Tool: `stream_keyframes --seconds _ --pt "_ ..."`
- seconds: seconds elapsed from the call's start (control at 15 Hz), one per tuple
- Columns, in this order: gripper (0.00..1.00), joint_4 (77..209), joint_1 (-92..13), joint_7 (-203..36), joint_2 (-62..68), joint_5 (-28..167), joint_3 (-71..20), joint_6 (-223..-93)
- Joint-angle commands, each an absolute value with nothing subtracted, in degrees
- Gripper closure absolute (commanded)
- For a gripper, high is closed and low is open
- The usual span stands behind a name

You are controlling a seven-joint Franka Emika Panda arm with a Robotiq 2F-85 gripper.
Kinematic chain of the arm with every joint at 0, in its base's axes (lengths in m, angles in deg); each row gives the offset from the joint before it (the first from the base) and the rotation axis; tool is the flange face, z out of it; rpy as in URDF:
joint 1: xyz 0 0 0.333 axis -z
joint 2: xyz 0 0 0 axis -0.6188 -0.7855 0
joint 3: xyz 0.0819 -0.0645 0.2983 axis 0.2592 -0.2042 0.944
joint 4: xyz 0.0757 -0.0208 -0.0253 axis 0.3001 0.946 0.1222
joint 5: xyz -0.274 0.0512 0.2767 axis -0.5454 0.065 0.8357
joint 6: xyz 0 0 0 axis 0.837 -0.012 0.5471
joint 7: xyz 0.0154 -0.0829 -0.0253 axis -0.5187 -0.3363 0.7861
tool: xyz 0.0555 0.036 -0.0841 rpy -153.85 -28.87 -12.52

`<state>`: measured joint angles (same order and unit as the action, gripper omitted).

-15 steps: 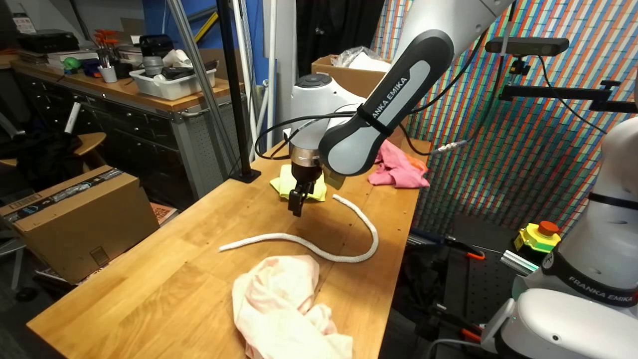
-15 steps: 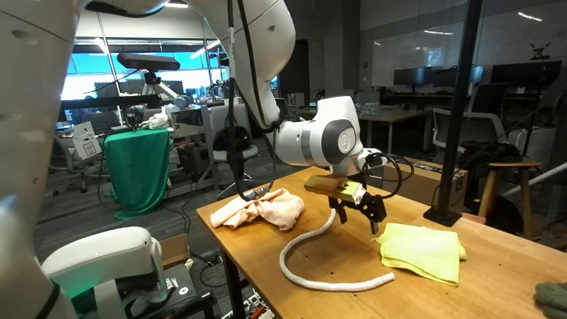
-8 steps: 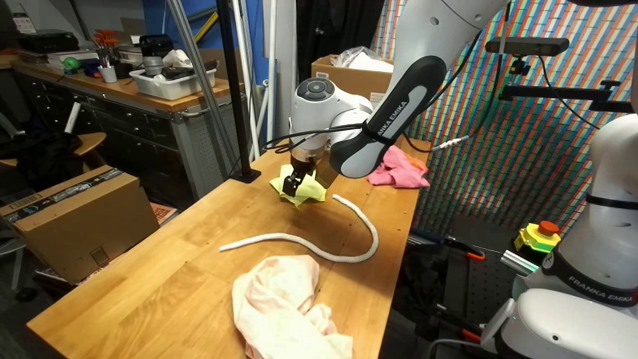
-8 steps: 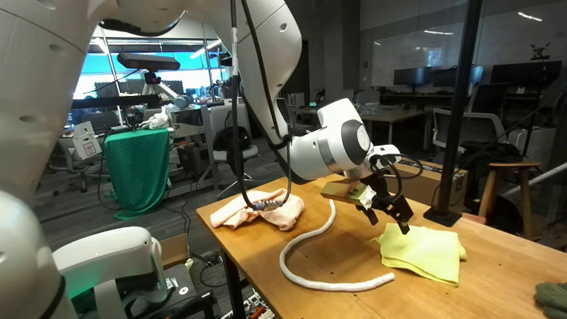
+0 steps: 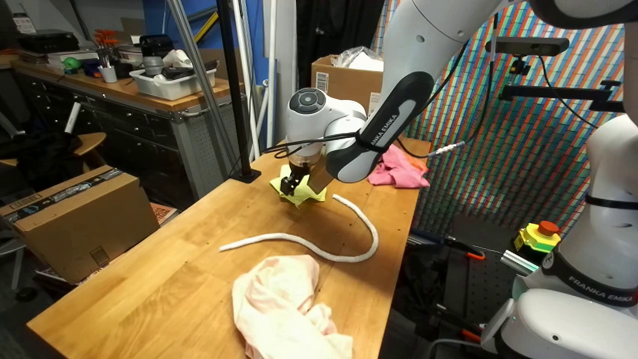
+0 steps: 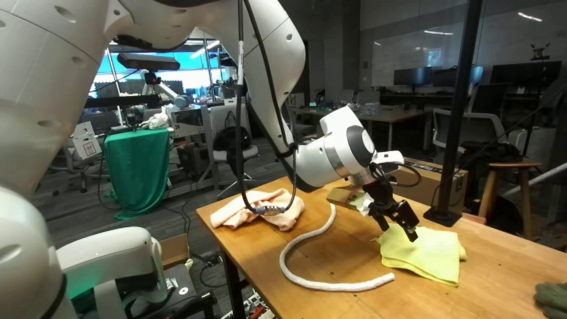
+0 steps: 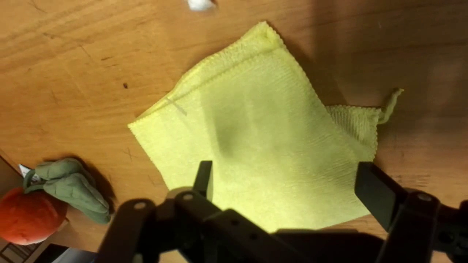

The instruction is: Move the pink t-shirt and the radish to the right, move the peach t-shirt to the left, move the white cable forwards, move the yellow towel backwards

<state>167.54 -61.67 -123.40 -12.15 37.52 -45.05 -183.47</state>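
My gripper (image 7: 285, 171) stands open above the yellow towel (image 7: 256, 109), with no cloth pinched between its fingers. In an exterior view the tilted gripper (image 6: 398, 232) overlaps the near-left part of the folded towel (image 6: 425, 252). The white cable (image 5: 344, 258) curves across the table; its tip (image 7: 199, 4) shows in the wrist view. A crumpled peach t-shirt (image 5: 279, 304) lies by the table's near end there. Beyond the arm lies the pink t-shirt (image 5: 396, 169), partly hidden by it. The radish (image 7: 31, 217), red with green leaves (image 7: 76, 188), is cut off at the wrist view's edge.
A black post (image 6: 454, 110) rises at the table edge, close to the towel. From the arm hangs a black cord with a metal connector (image 6: 270, 210). An orange patch (image 5: 416, 163) shows beside the pink cloth. A cardboard box (image 5: 82, 219) stands beside the table.
The arm has carried the open gripper over the yellow towel, tilting it. The objects on the table have stayed put.
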Motion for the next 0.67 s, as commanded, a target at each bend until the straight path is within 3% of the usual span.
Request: stream_keyframes --seconds 0.0,0.6 --pt "0.00 164.42 -58.20 -123.71 -13.88 41.22 -42.68 -180.99" --pt "0.00 163.01 -49.19 -114.71 -13.41 55.13 -34.72 -178.15"
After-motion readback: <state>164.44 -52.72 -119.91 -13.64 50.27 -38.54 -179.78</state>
